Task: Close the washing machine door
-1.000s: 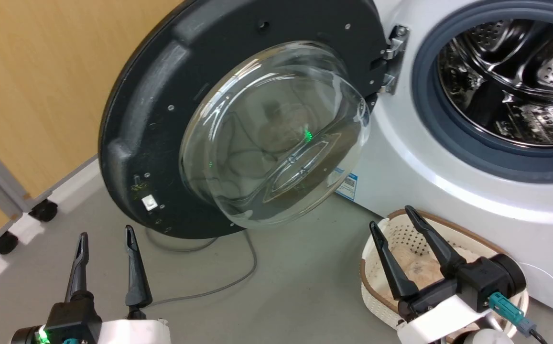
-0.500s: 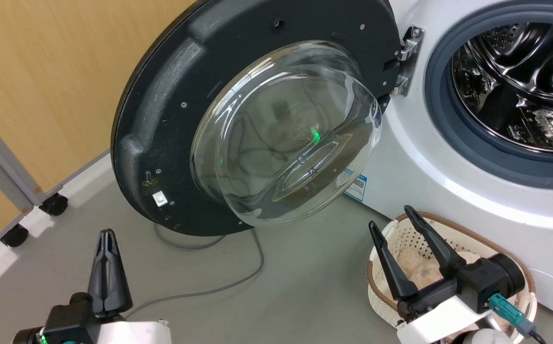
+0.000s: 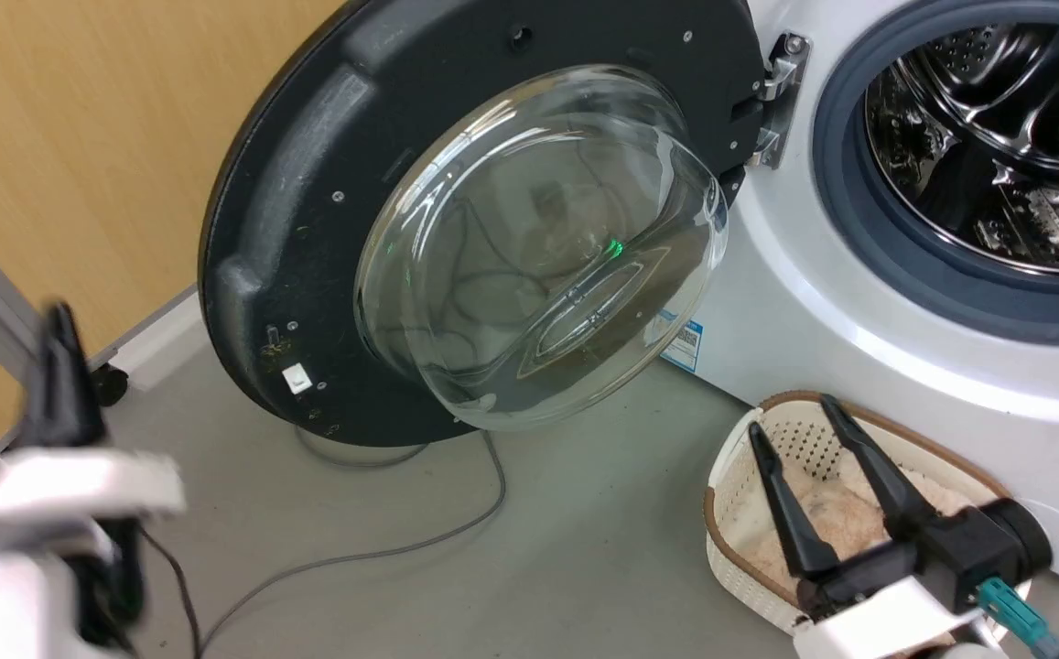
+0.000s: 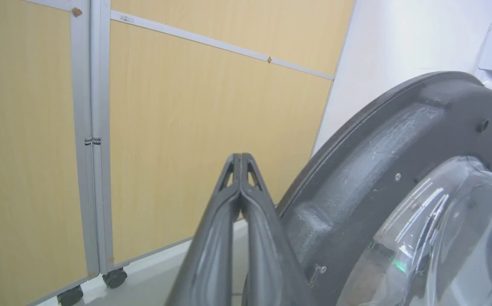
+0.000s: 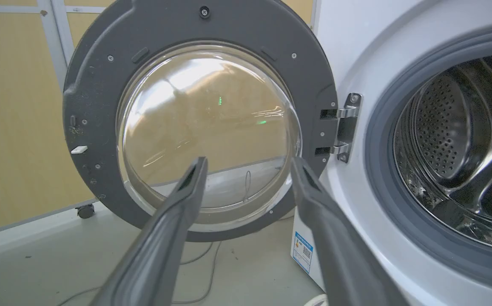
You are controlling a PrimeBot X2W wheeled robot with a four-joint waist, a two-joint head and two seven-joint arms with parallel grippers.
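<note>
The washing machine door (image 3: 309,229) stands wide open, its black frame and bulging glass window (image 3: 538,247) facing me. A metal hinge (image 3: 772,87) joins it to the white washing machine (image 3: 794,311), whose steel drum (image 3: 996,137) shows inside the grey gasket. My left gripper (image 3: 58,320) is blurred at the far left, shut on nothing. In the left wrist view its closed fingertips (image 4: 239,158) sit just left of the door's outer rim (image 4: 356,140), apart from it. My right gripper (image 3: 793,416) hangs open over the basket. In the right wrist view, the right gripper (image 5: 250,161) points at the door (image 5: 97,106).
A white woven basket (image 3: 729,476) with a plush toy sits on the floor against the machine's front. A grey cable (image 3: 383,552) trails across the grey floor under the door. A wood-panel partition (image 4: 177,148) on castors (image 4: 115,278) stands close behind the door.
My left gripper's fingers closed, and the arm rose and swung left toward the door's outer edge. The right gripper stayed open and sits slightly lower right in view. The door has not swung.
</note>
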